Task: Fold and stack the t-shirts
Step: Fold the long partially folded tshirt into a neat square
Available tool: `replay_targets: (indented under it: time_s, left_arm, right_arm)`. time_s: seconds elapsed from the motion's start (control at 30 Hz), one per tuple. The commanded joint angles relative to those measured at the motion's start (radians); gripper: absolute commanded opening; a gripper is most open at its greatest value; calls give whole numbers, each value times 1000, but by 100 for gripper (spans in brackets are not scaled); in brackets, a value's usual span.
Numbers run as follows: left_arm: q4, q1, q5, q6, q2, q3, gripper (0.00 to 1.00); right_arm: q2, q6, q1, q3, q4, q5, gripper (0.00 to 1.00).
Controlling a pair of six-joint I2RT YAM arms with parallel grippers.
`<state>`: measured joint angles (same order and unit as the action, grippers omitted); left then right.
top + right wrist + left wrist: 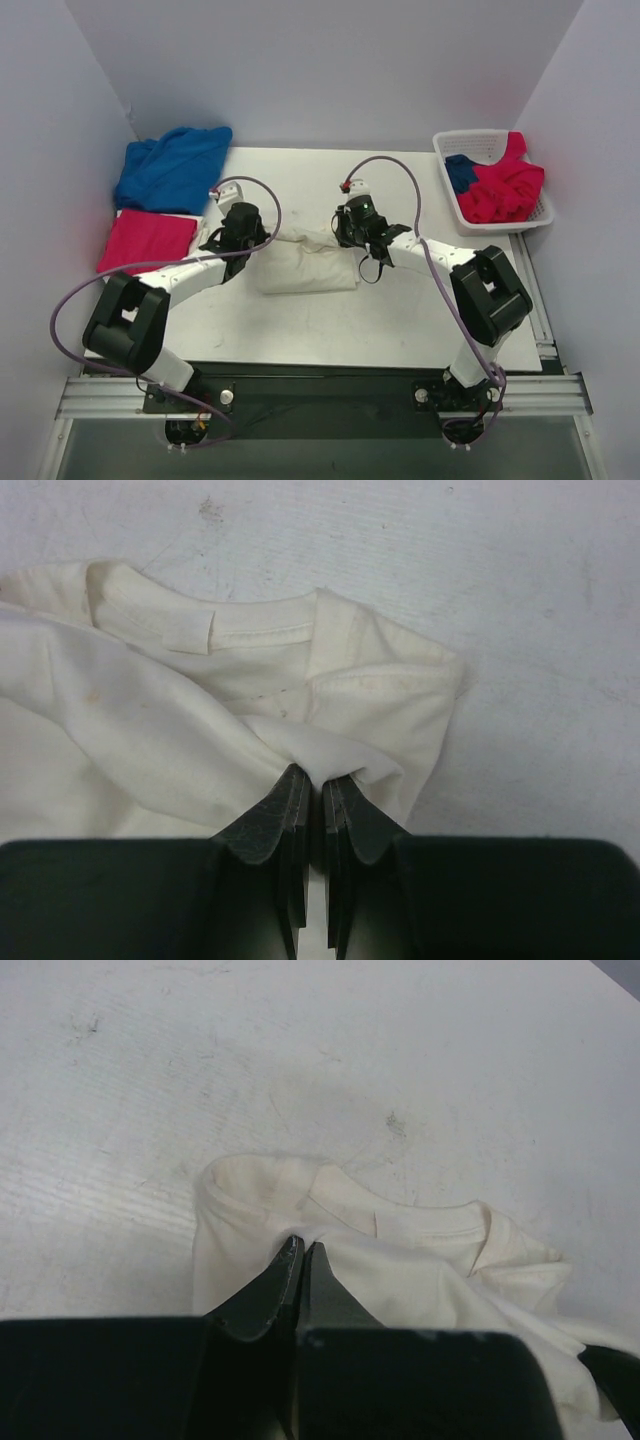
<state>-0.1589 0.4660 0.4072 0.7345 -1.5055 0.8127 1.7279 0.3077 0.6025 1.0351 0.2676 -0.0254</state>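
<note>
Cream t-shirt (305, 268) lies in the middle of the top view, on the white table (400, 320), already gathered into a thick, rumpled rectangle with its far edge between the two arms. The left gripper (266, 238) stands at the upper left corner of this cloth and the right gripper (341, 232) at the upper right corner. In the left wrist view the left gripper (302, 1250) has its black fingers (280, 1280) pressed nearly together, with a pinch of the fabric between the tips, just below the collar (400, 1222). In the right wrist view the right gripper (308, 778) is in the same condition: the fingers (350, 815) are narrow and they hold a fold of the shirt, and the collar with its small label (190, 630) is seen in the upper left of that frame. At the upper left of the top view a blue t-shirt (170, 165) lies loose and unfolded, and just below it a red t-shirt (145, 240) lies flat and folded at the left edge of the table. At the upper right a white basket (447, 195) holds red clothes (505, 185) and one dark blue piece (460, 172); some red cloth hangs over its far rim.
</note>
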Motion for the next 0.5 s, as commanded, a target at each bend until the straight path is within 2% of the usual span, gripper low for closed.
replay_targets:
  time_s: [0.0,0.03,0.07,0.1,0.13,0.17,0.27,0.37,0.47]
  left_arm:
    - [-81,-46,-118,-55,-77,83,5]
    - [-76,-59,-126,-55,-90,107,15]
    - [-76,-67,-139,-70,-102,118,20]
    - [-73,-72,-136,-69,-113,126,22]
    - [-77,-75,-130,-70,-111,128,31]
    - [-106,-82,-127,-79,-107,122,36]
    - [-207,-86,-97,-105,-59,79,47]
    - [-269,-84,-97,-116,5,42,52]
    - [-254,-75,-113,-127,54,28,53]
  right_arm:
    - [4,-18,-9,69,-37,-19,4]
    - [4,-21,-10,74,-42,-31,10]
    - [4,-21,-10,77,-45,-42,24]
    - [2,-24,-10,83,-45,-50,31]
    - [1,-33,-10,89,-45,-79,34]
    - [-2,-38,-13,94,-45,-97,43]
    - [-11,-53,-24,123,-47,-141,47]
    - [-28,-59,-30,149,-62,-169,47]
    - [-57,-58,-21,143,-85,-176,45]
